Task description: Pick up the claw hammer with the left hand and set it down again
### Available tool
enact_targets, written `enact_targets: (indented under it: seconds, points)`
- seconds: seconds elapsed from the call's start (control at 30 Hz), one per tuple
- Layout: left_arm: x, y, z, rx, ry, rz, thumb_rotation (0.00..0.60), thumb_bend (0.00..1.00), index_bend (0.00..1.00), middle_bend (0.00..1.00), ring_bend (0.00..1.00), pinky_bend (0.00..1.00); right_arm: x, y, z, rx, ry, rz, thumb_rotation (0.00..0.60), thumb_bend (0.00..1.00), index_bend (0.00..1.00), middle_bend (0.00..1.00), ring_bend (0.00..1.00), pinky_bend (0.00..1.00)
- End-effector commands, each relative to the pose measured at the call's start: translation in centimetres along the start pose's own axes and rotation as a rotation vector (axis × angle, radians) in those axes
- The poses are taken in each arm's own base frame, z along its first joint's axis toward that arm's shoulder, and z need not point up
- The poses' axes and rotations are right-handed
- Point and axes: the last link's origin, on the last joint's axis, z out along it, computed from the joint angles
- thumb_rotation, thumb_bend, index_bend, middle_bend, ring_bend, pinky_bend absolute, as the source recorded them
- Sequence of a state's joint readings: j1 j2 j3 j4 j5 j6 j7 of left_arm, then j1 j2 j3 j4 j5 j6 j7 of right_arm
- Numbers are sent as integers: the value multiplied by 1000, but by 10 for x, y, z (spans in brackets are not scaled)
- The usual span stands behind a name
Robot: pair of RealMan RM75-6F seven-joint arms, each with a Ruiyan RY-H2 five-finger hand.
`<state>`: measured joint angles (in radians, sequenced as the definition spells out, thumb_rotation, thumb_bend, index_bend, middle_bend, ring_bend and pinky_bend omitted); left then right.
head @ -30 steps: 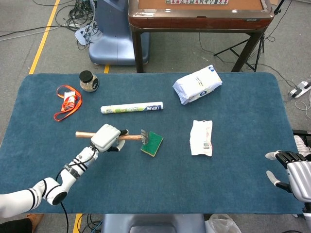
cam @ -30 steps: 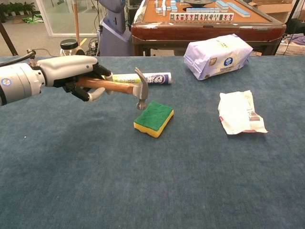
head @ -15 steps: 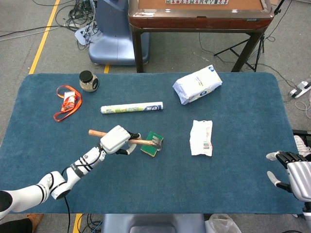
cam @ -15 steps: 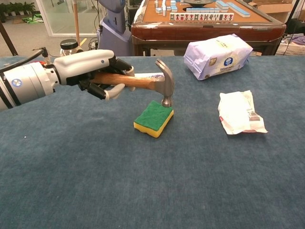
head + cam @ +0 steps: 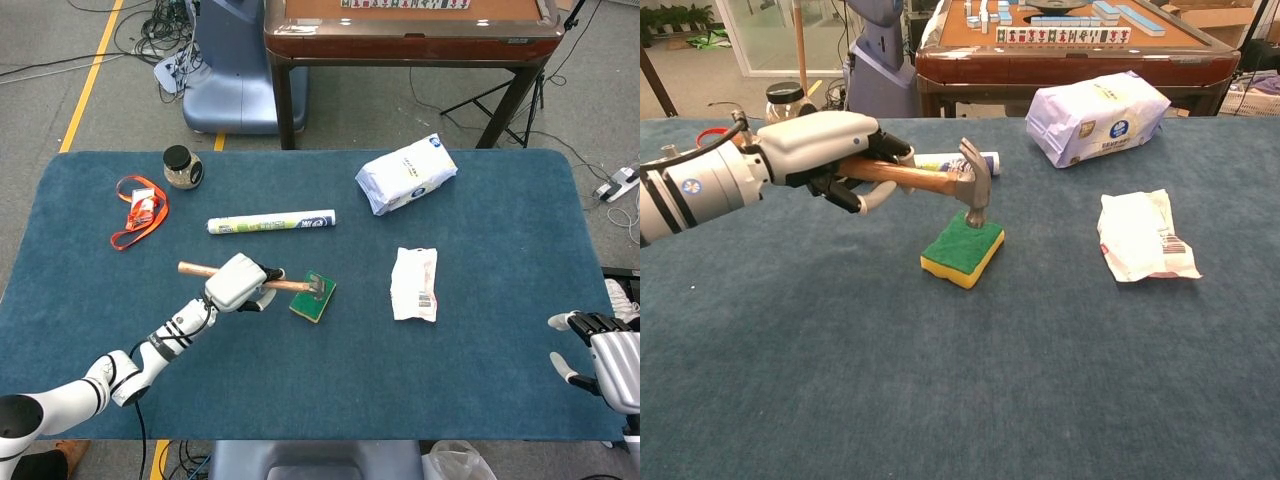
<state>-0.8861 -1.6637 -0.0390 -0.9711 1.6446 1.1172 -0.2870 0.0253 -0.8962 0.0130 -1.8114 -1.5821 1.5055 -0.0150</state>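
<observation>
My left hand (image 5: 238, 283) (image 5: 830, 155) grips the wooden handle of the claw hammer (image 5: 290, 286) (image 5: 932, 180), held level above the blue table. Its steel head (image 5: 975, 182) points down, its face at or just above the green top of the sponge (image 5: 962, 249) (image 5: 315, 300); contact cannot be told. The handle's butt end sticks out behind the hand toward the left in the head view. My right hand (image 5: 600, 356) hovers at the table's right front edge, fingers apart, holding nothing.
A rolled white tube (image 5: 270, 222) lies behind the hammer. A white wipes pack (image 5: 406, 173) and a flat white packet (image 5: 414, 283) lie to the right. A dark-lidded jar (image 5: 182, 167) and an orange lanyard (image 5: 138, 210) sit at the far left.
My left hand carried the hammer right over the sponge, then drew back slightly left, so the head now stands down on or just above the sponge. The right hand stayed still.
</observation>
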Motion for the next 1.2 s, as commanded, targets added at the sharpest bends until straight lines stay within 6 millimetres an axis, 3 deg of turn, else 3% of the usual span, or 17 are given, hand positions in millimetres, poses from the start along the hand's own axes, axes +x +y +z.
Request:
enact_targets:
  seconds: [0.03, 0.5, 0.93, 1.2]
  points:
    - [-3, -2, 1, 1, 1, 10, 600, 621, 712, 781, 789, 947, 0, 0, 0, -1, 0, -1, 600, 279, 394, 429, 359, 433]
    - [-27, -8, -3, 7, -61, 83, 600, 620, 713, 781, 786, 947, 0, 0, -1, -6, -3, -2, 600, 278, 394, 428, 359, 433]
    - [15, -7, -5, 49, 82, -102, 600, 620, 713, 781, 779, 947, -1, 1, 0, -4, -1, 1, 600, 279, 394, 428, 359, 433]
    - [-17, -7, -5, 47, -33, -26, 600, 620, 714, 781, 779, 947, -1, 2, 0, -11, -4, -2, 600, 279, 393, 428, 360, 433]
